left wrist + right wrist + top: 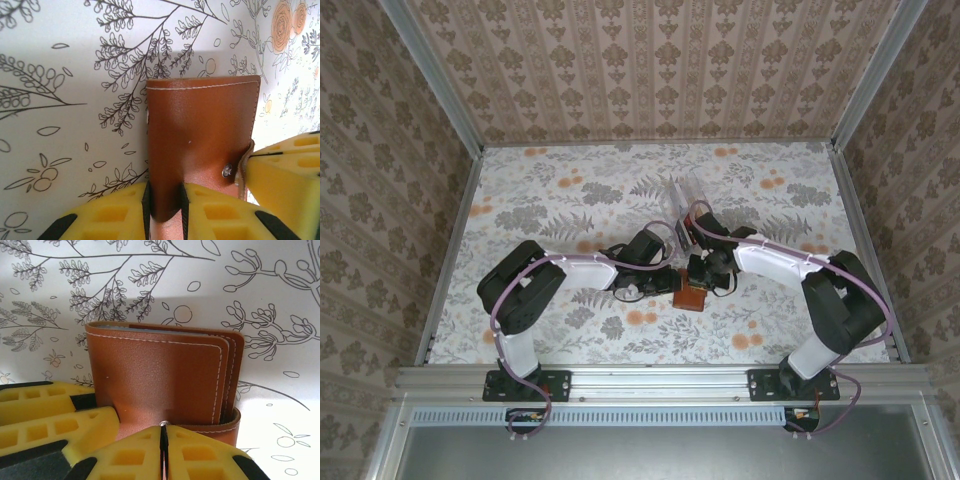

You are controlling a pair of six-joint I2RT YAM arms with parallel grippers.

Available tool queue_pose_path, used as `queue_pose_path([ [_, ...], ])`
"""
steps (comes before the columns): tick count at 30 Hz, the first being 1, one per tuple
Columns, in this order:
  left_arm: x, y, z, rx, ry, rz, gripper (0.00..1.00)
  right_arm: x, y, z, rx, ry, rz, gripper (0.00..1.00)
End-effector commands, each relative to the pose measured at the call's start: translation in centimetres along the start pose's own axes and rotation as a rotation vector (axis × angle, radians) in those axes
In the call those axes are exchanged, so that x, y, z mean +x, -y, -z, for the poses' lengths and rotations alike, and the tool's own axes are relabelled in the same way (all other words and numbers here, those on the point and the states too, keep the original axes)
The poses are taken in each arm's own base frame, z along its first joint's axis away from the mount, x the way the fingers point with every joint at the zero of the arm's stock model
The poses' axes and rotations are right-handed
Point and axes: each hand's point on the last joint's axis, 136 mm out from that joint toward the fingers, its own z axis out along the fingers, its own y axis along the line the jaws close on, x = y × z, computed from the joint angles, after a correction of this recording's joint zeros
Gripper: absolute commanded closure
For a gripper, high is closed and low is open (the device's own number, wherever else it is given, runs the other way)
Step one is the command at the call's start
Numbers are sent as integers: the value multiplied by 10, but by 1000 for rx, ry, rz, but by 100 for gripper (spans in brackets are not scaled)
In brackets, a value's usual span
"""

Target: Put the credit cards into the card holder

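– Arms?
– Left arm [585, 272] and right arm [775, 262] bent, elbows out, forearms angled inward.
– Grippers?
– Left gripper [164, 205] pinches the card holder [200, 135]. Right gripper [162, 442] is slightly open at its tab.

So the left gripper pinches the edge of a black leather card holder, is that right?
Not quite. The card holder is brown leather, not black, as the left wrist view shows. The rest is right: the left gripper pinches its edge.

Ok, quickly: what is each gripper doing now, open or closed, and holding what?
Left gripper: closed on the card holder edge.
Right gripper: slightly open, at its snap tab.
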Motion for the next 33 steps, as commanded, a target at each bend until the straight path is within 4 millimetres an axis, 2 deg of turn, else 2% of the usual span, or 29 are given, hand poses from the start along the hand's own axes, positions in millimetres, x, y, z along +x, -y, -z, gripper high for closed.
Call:
queue_pose_path([
  [1,4,-5,1,-7,-9,22,76,5,6,-10,9,-25,-29,88],
  [10,4,-4,1,-5,-10,22,76,1,12,-18,26,9,-35,88],
  [16,4,-5,1,-4,-11,26,76,-4,13,3,11,91,-17,87],
  [24,4,-5,1,-2,-11,28,76,1,16,14,-15,114,-25,85],
  [33,5,-4,0,5,-21,25,75,4,8,2,-58,72,-41,84],
])
